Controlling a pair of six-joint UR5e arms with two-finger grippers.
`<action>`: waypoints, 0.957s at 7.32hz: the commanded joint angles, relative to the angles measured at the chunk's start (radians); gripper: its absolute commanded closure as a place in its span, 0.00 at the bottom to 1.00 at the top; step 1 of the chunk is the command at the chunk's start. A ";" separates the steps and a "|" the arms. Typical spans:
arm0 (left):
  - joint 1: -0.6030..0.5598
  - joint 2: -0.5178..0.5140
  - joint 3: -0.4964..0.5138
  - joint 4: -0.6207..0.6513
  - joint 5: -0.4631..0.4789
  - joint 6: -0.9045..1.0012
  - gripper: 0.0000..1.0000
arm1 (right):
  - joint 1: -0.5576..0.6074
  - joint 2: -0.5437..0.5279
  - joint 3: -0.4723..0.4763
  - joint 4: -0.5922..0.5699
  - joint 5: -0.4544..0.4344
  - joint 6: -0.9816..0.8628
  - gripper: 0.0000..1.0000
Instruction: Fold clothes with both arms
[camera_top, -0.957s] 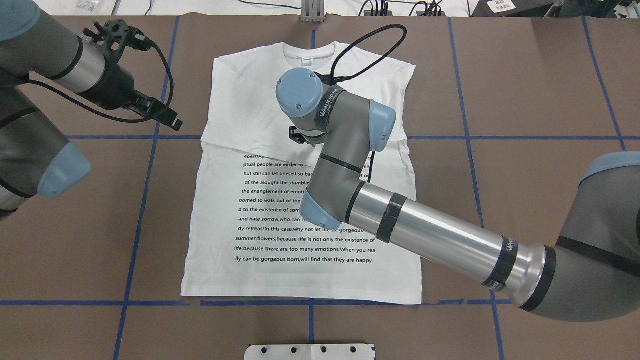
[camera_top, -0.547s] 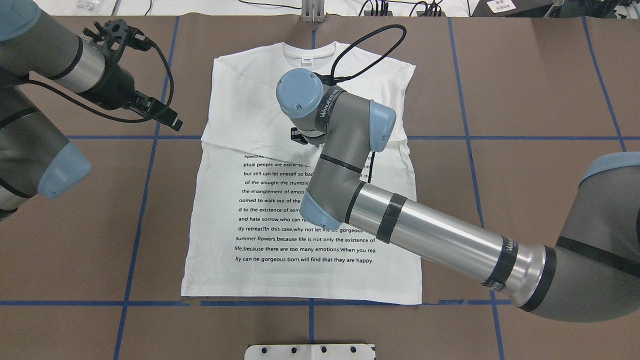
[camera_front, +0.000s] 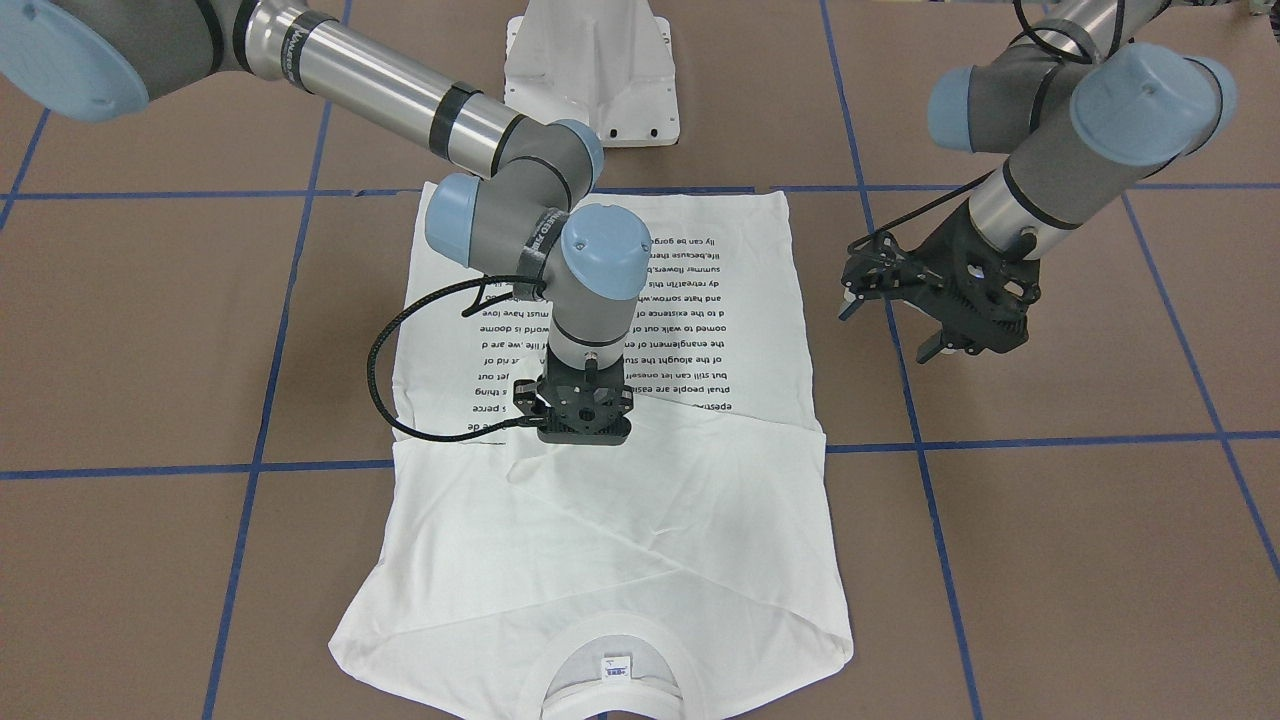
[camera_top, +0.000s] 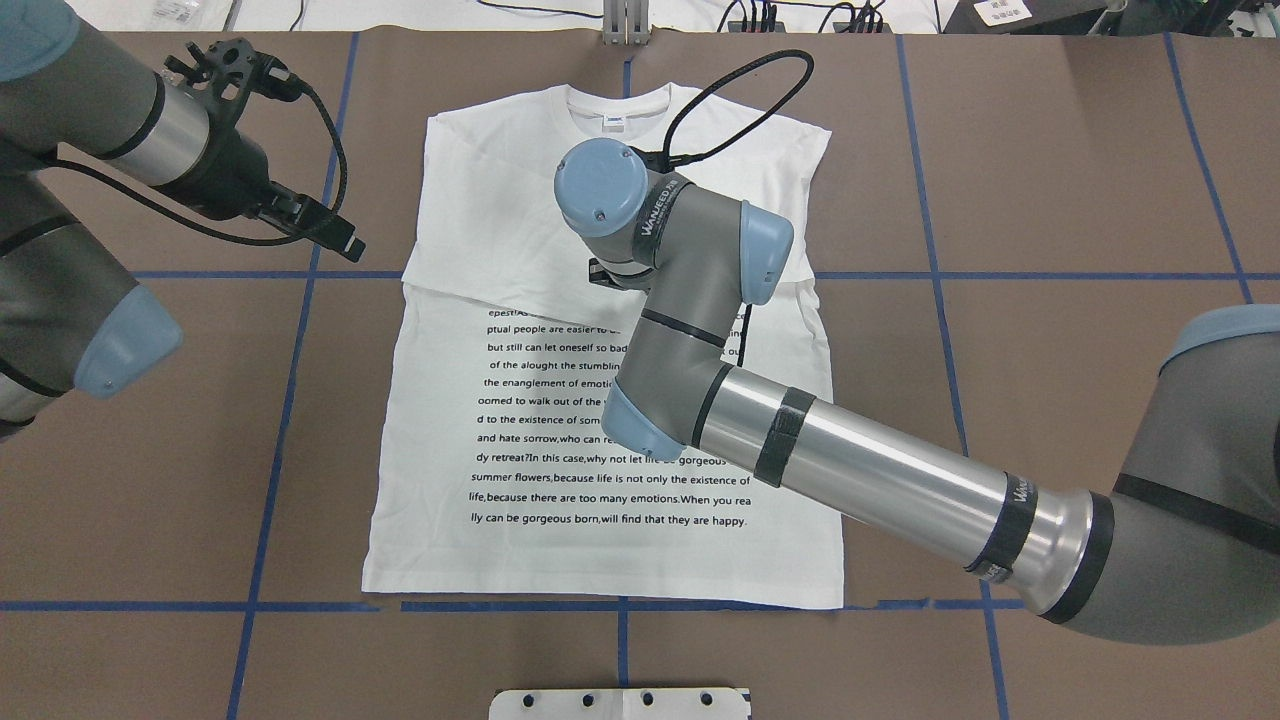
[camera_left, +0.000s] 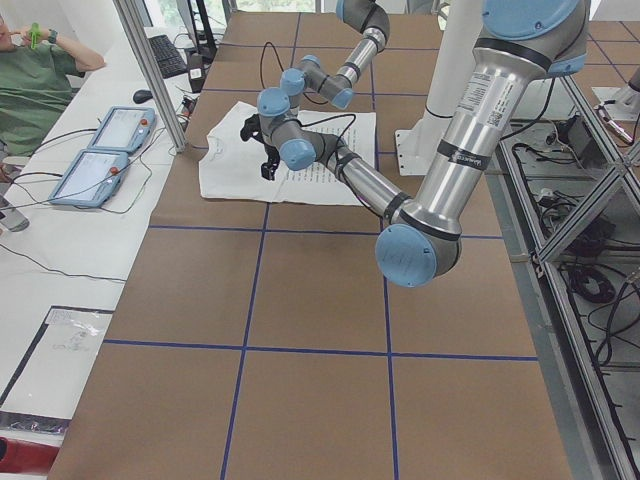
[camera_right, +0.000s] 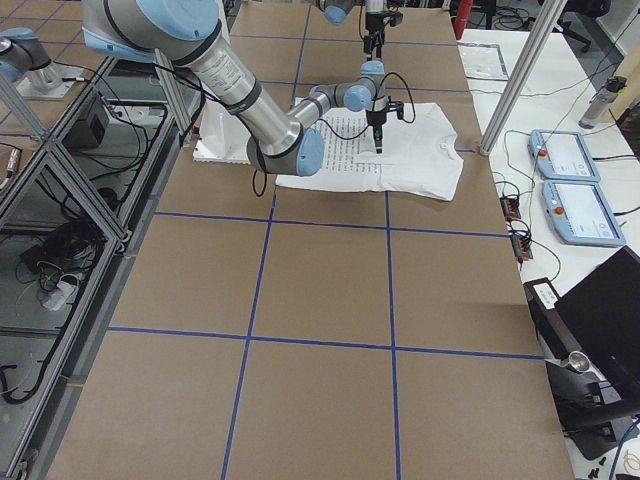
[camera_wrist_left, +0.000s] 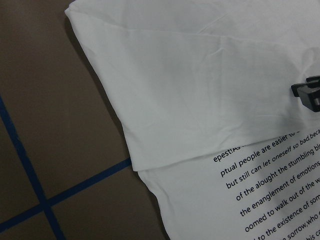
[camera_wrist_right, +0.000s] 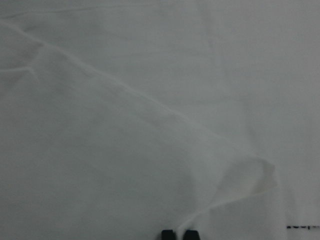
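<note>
The white T-shirt (camera_top: 520, 200) lies flat on the brown table, collar at the far side, black text lines toward the robot. Both sleeves are folded across the chest (camera_front: 620, 520). My right gripper (camera_front: 585, 438) points straight down onto the folded sleeve at mid-chest. In the right wrist view its fingertips (camera_wrist_right: 167, 234) stand almost together, and a raised ridge of cloth (camera_wrist_right: 225, 200) runs into them. My left gripper (camera_front: 885, 332) hovers open over bare table beside the shirt's edge, holding nothing. The left wrist view shows that shirt edge (camera_wrist_left: 200, 90).
The white pedestal base (camera_front: 590, 70) stands at the robot's side of the shirt. Blue tape lines (camera_top: 290, 330) grid the table. Teach pendants (camera_left: 100, 150) lie on a side bench, where a person in green (camera_left: 40, 90) sits.
The right gripper has closed further over the shirt. The left arm holds nearly the same place.
</note>
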 joint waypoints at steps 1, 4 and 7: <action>0.003 -0.001 -0.002 0.000 0.000 -0.004 0.00 | 0.004 -0.008 0.007 -0.007 0.005 0.013 1.00; 0.001 0.001 -0.014 0.000 0.000 -0.007 0.00 | 0.038 -0.085 0.183 -0.141 0.023 -0.008 1.00; 0.004 0.001 -0.014 0.000 0.000 -0.009 0.00 | 0.070 -0.271 0.358 -0.145 0.022 -0.103 1.00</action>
